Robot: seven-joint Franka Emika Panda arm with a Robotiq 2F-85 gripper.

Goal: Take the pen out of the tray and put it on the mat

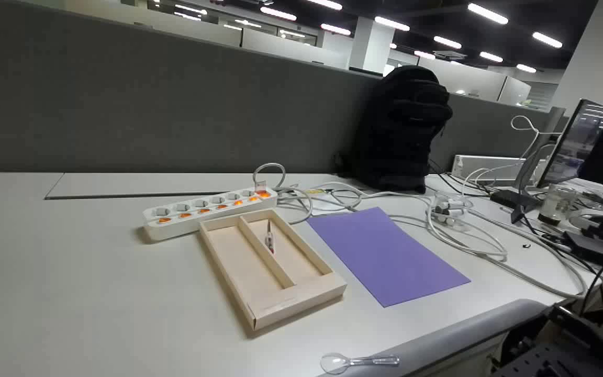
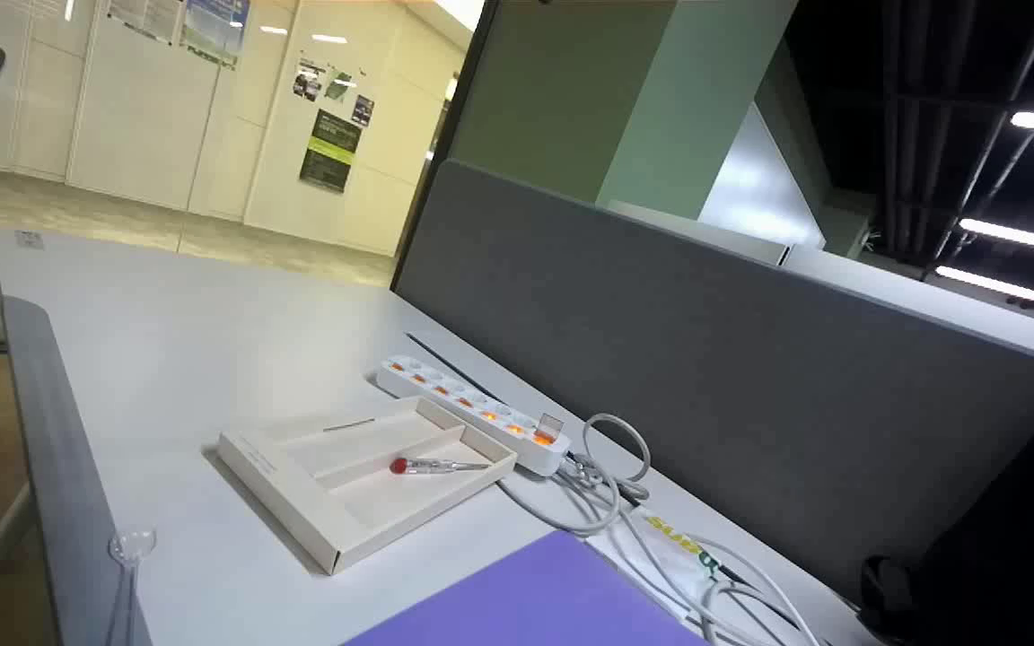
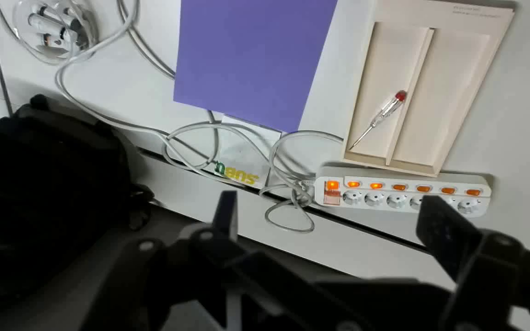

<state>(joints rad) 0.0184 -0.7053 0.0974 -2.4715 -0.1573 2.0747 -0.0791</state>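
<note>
The pen [image 1: 269, 241] is a thin clear-bodied stick with a red end and a narrow metal tip, like a small tester screwdriver. It lies slanted in the tray compartment nearer the mat, its red end at the divider; it also shows in an exterior view [image 2: 432, 466] and the wrist view [image 3: 387, 110]. The pale wooden tray [image 1: 301, 302] has two long compartments [image 3: 430, 11]. The flat purple mat [image 1: 385, 256] lies beside it, bare [image 3: 251, 55]. My gripper [image 3: 331, 209] is open and empty, high above the desk's back part, away from the pen; neither exterior view shows it.
A white power strip [image 1: 210, 213] touches or nearly touches the tray's back end. Loose cables [image 3: 191, 151] run behind the mat. A black backpack [image 1: 406, 131] stands against the grey partition [image 1: 149, 104]. A clear spoon [image 1: 359, 361] lies at the front edge. A monitor [image 1: 576, 144] stands right.
</note>
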